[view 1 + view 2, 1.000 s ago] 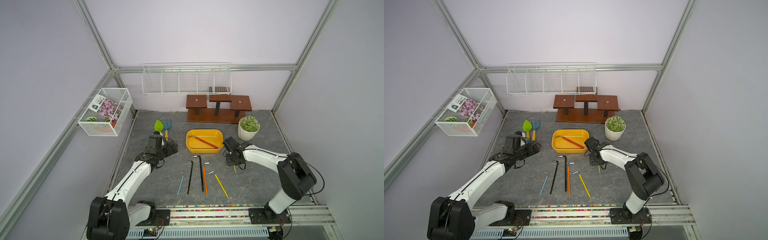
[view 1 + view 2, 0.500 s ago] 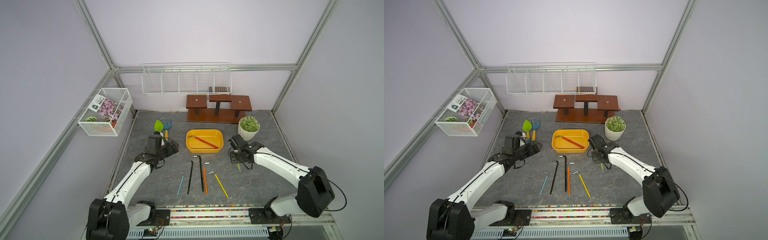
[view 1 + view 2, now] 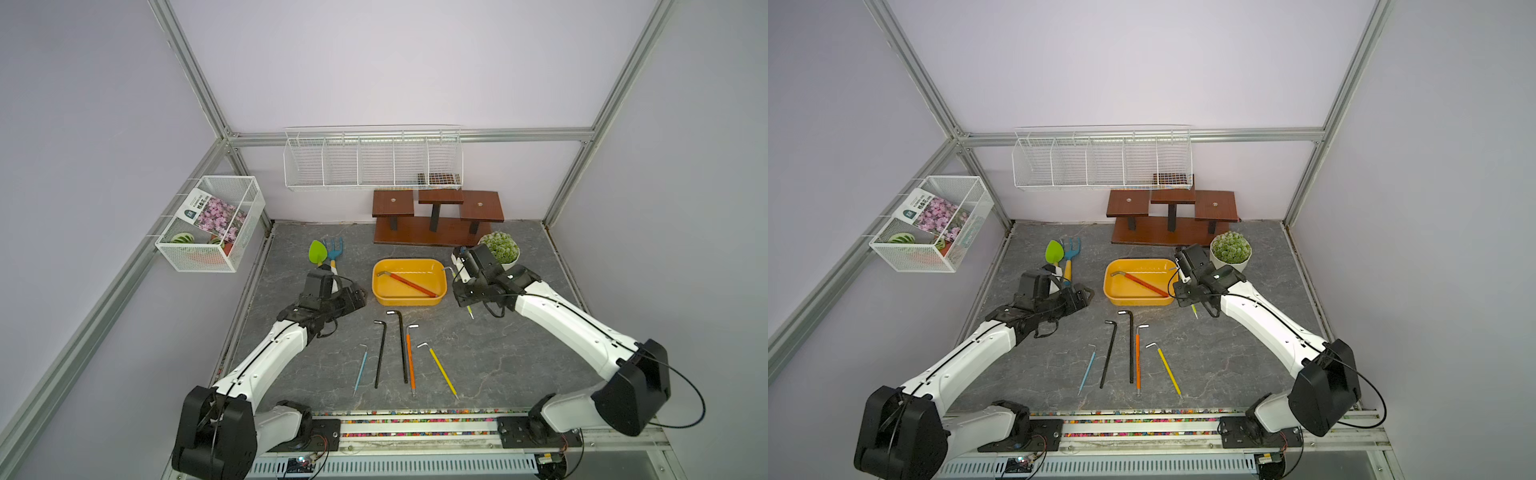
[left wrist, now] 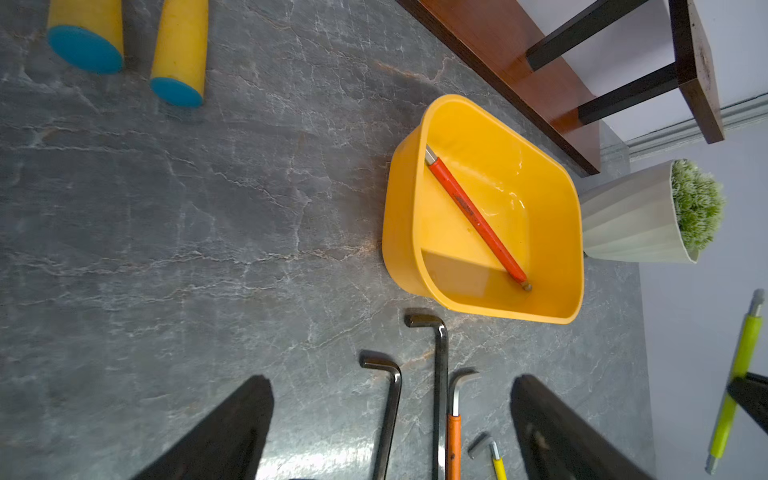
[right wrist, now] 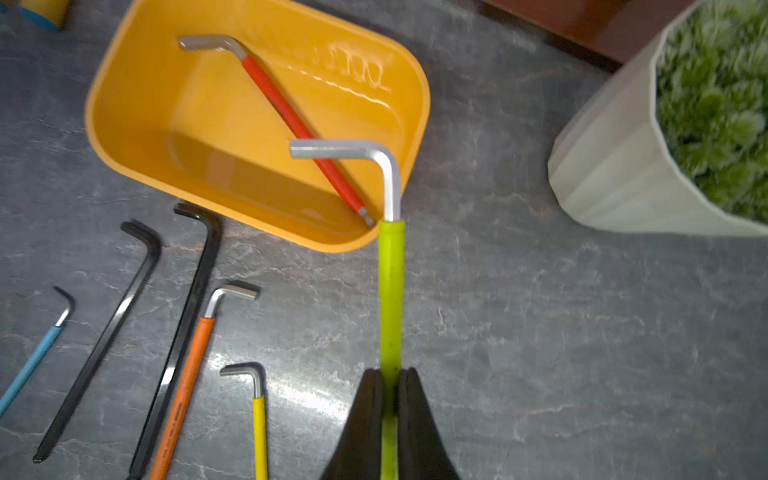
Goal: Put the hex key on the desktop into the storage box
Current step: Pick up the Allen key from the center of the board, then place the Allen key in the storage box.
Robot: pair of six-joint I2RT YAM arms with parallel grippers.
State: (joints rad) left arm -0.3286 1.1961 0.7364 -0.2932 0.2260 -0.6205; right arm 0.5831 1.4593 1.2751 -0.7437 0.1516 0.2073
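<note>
Right, the right gripper (image 5: 390,374) is clamped tight on the lime-green-sleeved hex key with the bare silver bend (image 5: 390,291), pinching the sleeve near its middle, so about as much of the shaft sticks out ahead of the fingertips as hangs behind them. The bend sits over the nearest corner of the shallow yellow plastic storage box (image 5: 166,95), with the short leg pointing in over its floor. That's just above the tip of the red-sleeved hex key (image 5: 291,120) already lying inside.

Don't release here. By my read the jaws themselves are over the grey marbled desktop (image 5: 540,332), not the box, so the key would likely pivot on the rim and fall out.

- Push further forward and toward the short-leg side until the jaws are over the box floor.
- Turn the shaft along the box's long side or its diagonal, since it looks nearly as long as the red one.
- Drop low, then open.
- The sleeve is thin and round, so expect some swivel; move slowly.

The white ribbed plant pot (image 5: 615,166) is off to the far side, clear of the path.

The left gripper (image 3: 358,297) is spread wide with nothing in it, on the box's other side.
</note>
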